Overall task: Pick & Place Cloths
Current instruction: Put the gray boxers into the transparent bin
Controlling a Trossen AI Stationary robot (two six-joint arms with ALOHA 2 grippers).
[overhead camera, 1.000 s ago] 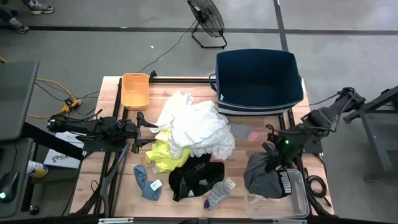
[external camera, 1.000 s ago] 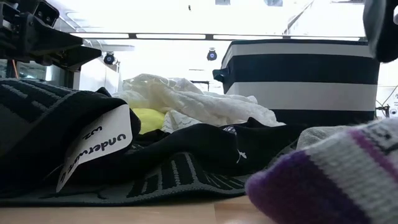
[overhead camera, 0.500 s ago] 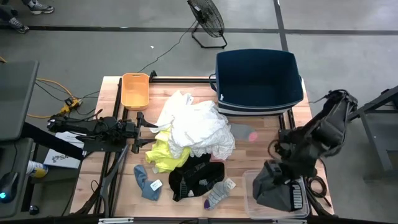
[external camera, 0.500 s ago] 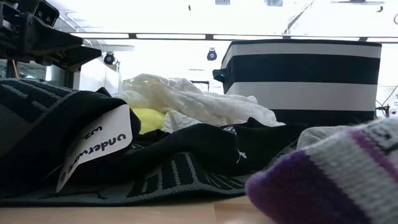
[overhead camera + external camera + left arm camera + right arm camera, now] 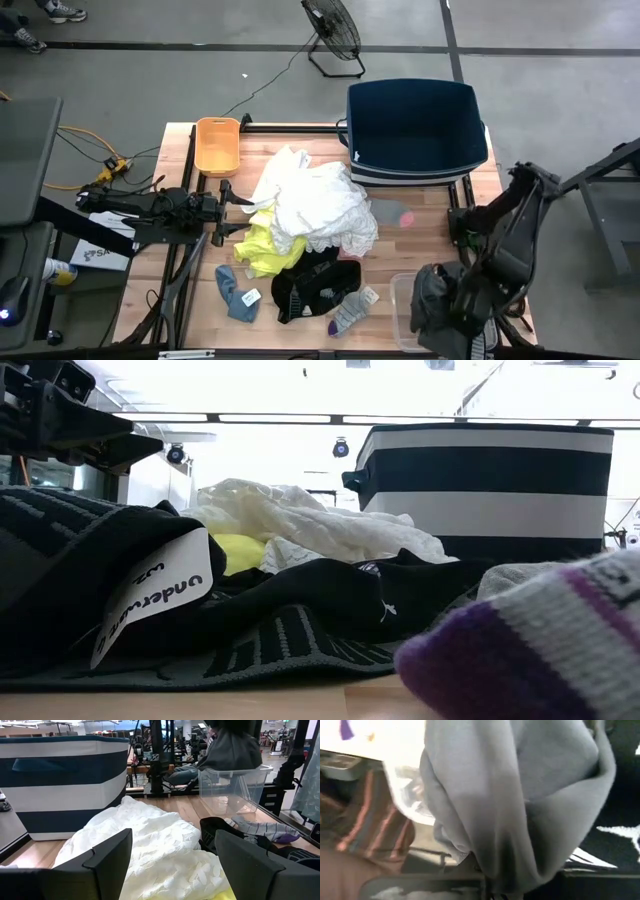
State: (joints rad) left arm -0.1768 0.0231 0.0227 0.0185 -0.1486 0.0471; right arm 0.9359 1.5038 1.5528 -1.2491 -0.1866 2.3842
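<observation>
One dark grey garment (image 5: 432, 298) hangs from my right gripper (image 5: 462, 300), fingers clamped on it, above the clear bin (image 5: 403, 300). Best lowered fully inside before release. My left gripper (image 5: 243, 204) waits open beside the white cloth (image 5: 318, 205).

The pile of cloths (image 5: 310, 215) is lying mid-table in front of the tub (image 5: 415, 125), the tray (image 5: 217, 144) sitting to its left, while a garment (image 5: 440, 310) is hanging over the clear bin (image 5: 405, 305) at right.
</observation>
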